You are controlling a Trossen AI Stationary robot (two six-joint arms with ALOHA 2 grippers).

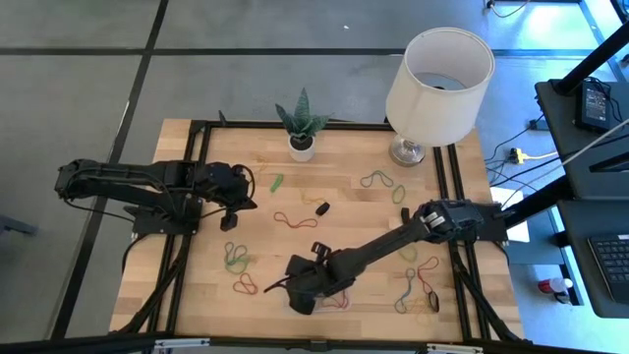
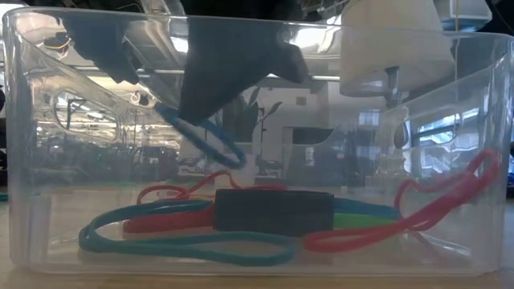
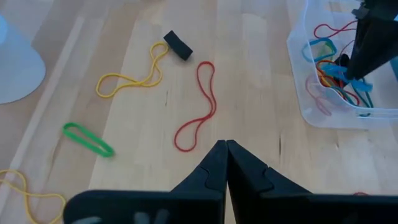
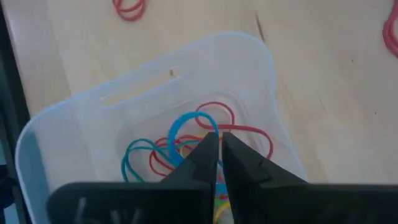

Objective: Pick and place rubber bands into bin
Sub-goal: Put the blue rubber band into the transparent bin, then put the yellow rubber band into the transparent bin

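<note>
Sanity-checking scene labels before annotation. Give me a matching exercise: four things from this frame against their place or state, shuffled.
1 lamp
2 plant pot
3 bin
4 left gripper

a under the right gripper
b jaws shut, left half of table
c back right corner of table
d back edge, near the middle

Pairs: 1-c, 2-d, 3-a, 4-b
</note>
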